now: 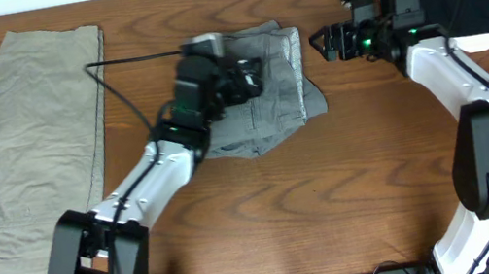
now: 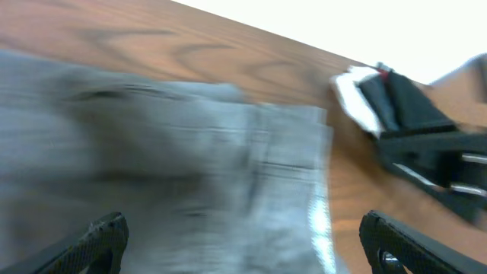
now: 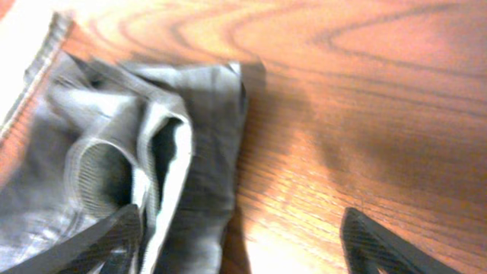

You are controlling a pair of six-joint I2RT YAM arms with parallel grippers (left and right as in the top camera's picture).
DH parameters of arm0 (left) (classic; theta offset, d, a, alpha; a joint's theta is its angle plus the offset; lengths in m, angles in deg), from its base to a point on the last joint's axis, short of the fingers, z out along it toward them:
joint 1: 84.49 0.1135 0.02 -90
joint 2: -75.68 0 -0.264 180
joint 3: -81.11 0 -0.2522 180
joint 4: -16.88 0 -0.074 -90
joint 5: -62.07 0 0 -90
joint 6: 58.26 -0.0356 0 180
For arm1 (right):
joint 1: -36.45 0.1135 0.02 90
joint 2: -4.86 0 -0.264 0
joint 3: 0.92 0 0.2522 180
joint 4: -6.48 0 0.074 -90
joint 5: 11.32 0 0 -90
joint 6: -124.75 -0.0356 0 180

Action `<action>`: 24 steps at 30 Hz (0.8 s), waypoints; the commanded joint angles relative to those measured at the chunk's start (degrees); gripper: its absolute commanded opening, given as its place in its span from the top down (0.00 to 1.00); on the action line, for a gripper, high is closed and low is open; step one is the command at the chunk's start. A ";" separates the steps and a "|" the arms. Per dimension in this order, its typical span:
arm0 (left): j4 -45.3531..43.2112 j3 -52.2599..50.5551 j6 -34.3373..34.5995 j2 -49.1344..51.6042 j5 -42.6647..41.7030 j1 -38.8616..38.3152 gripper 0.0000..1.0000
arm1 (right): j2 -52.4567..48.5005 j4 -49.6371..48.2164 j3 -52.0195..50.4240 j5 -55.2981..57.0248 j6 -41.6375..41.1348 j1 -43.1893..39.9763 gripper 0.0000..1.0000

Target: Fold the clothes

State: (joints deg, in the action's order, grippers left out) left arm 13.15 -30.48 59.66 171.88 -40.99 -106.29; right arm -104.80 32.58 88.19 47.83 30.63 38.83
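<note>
Mid-fold: L gripper (image 1: 243, 76), jaws apart, is hovering over grey shorts (image 1: 277, 83), which are lying bunched centrally; R gripper (image 1: 320, 43), likewise empty and spread, is hanging beside their edge. Next, prob.: pinching a hem.

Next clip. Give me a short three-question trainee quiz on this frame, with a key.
1. True or false: the left gripper is above the grey shorts.
2. Which garment lies spread out at the left side of the table? A the pale khaki garment; B the grey shorts; C both.
3. Fill in: the left gripper and the right gripper both have their jaws ____.
Key: 1 true; 2 A; 3 open.
</note>
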 commanded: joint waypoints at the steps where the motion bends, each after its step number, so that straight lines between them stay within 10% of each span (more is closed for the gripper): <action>1: 2.91 0.02 0.22 -4.70 0.24 3.93 0.02 | -0.90 1.97 -0.04 -4.90 -0.52 0.46 0.07; 12: 25.35 0.02 -5.22 -17.86 0.90 17.22 0.02 | -3.80 7.06 -0.04 -0.57 6.54 7.93 0.01; 24: 30.95 0.02 -8.24 -18.67 0.92 19.39 0.02 | -10.95 0.46 -0.04 21.59 3.65 16.09 0.01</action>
State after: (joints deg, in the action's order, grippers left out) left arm 43.48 -30.52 53.28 153.67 -40.42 -87.17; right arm -113.72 34.09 88.12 63.57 35.00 54.15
